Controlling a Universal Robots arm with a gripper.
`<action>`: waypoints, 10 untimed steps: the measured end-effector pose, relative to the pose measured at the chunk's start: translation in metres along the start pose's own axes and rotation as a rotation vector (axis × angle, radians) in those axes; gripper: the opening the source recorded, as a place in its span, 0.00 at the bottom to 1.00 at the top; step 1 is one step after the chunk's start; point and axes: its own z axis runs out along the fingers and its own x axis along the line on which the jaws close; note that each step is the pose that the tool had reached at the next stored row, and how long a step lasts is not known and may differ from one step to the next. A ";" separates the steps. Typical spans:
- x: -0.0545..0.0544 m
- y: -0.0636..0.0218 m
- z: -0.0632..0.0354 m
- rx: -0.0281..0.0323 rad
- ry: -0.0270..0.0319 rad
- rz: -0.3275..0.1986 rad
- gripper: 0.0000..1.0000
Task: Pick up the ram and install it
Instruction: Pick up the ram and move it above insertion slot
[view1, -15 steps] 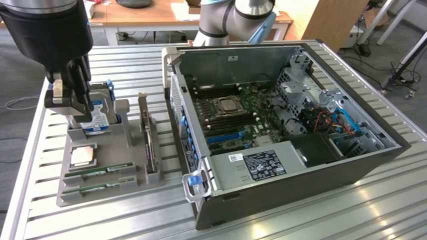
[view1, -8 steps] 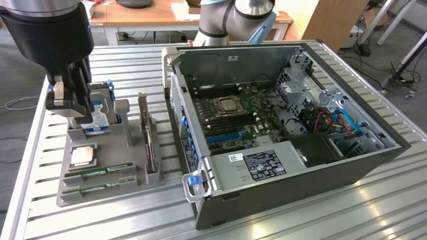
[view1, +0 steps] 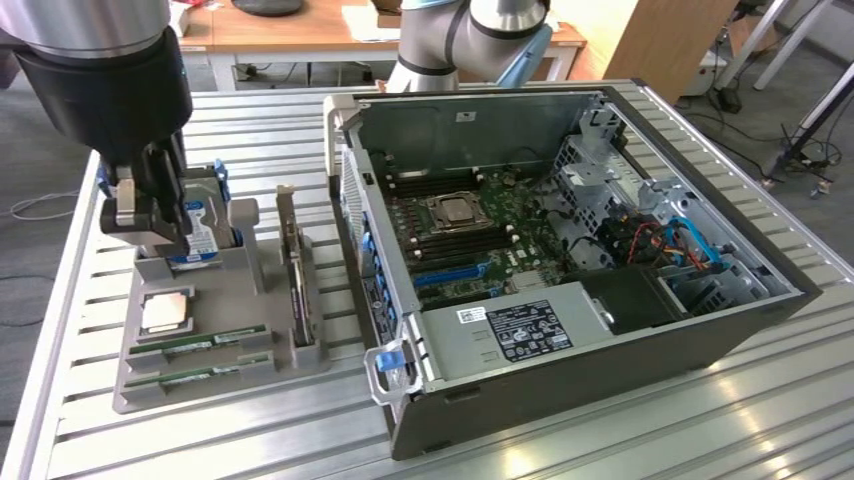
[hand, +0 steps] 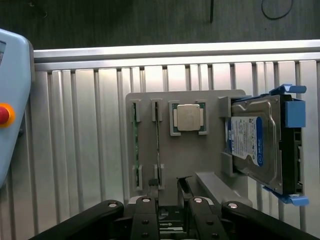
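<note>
Two green ram sticks lie in slots at the near end of a grey holder tray (view1: 260, 300): one ram stick (view1: 200, 343) sits behind the other ram stick (view1: 198, 376). In the wrist view they stand on edge as thin strips, one ram (hand: 157, 142) beside the second ram (hand: 134, 145). My gripper (view1: 144, 225) hangs above the tray's far end, in front of the hard drive, well clear of both sticks. Its black fingers (hand: 151, 189) stand apart with nothing between them, so the gripper (hand: 169, 187) is open.
A silver CPU chip (view1: 167, 312) and a blue-labelled hard drive (view1: 203, 228) share the tray, with an upright card (view1: 296, 285) beside them. The open computer case (view1: 574, 300) lies at the exterior view's right, motherboard (view1: 467, 225) exposed. A teach pendant (hand: 10, 100) rests on the slatted table.
</note>
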 end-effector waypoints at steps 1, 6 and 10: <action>0.000 -0.0001 0.0016 0.0000 0.0000 0.000 0.30; 0.000 -0.0004 0.0096 0.0001 -0.0001 0.000 0.30; 0.000 -0.0007 0.0155 0.0000 0.0000 0.000 0.30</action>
